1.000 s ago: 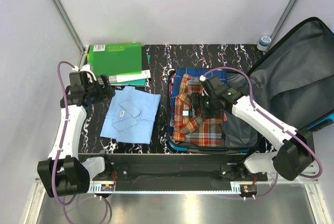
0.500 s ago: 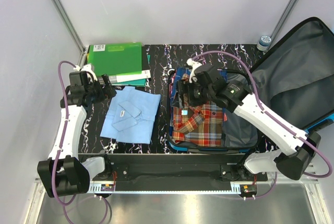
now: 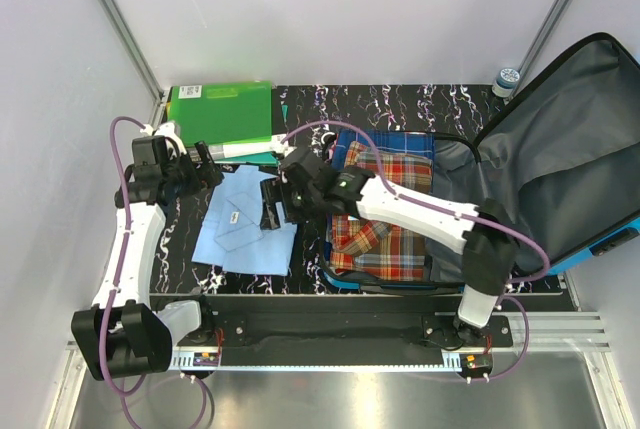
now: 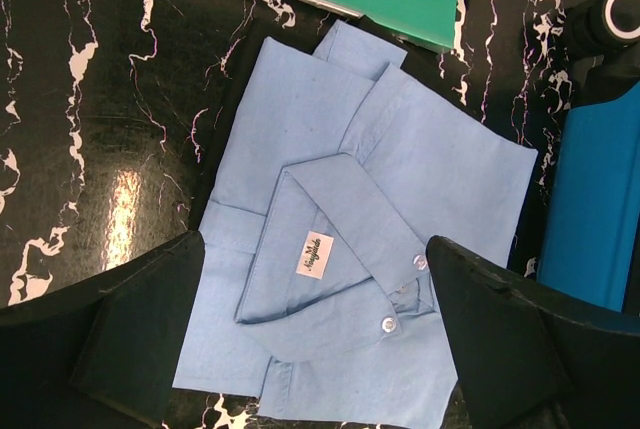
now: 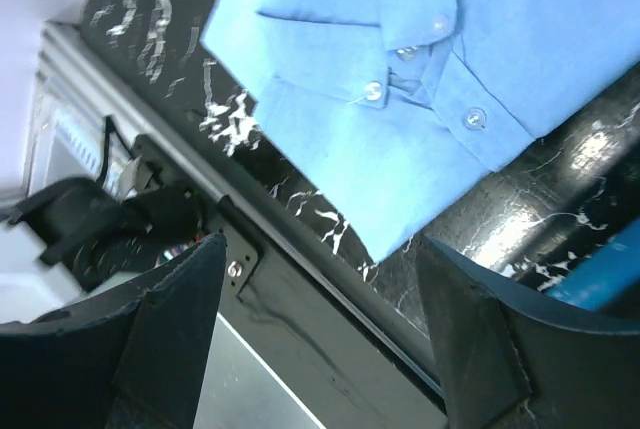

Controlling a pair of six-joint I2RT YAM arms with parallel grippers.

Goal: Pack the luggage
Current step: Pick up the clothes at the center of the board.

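The blue suitcase (image 3: 345, 283) lies open at the right, its grey-lined lid (image 3: 560, 164) raised. A red plaid shirt (image 3: 385, 219) lies in it on a blue plaid cloth (image 3: 385, 139). A folded light-blue shirt (image 3: 240, 229) lies on the black table to its left; it also shows in the left wrist view (image 4: 370, 239) and the right wrist view (image 5: 430, 79). My right gripper (image 3: 270, 206) is open and empty above that shirt's right edge. My left gripper (image 3: 207, 167) is open and empty above the shirt's far left corner.
Green folders (image 3: 222, 114) lie at the back left, their edge showing in the left wrist view (image 4: 370, 4). A small bottle (image 3: 507, 79) stands at the back right. The metal rail (image 3: 350, 324) runs along the near table edge. Grey walls close the sides.
My right arm has swung left from over the plaid shirt in the suitcase to over the light-blue shirt. The plaid shirt stays in the suitcase. The left arm has not moved.
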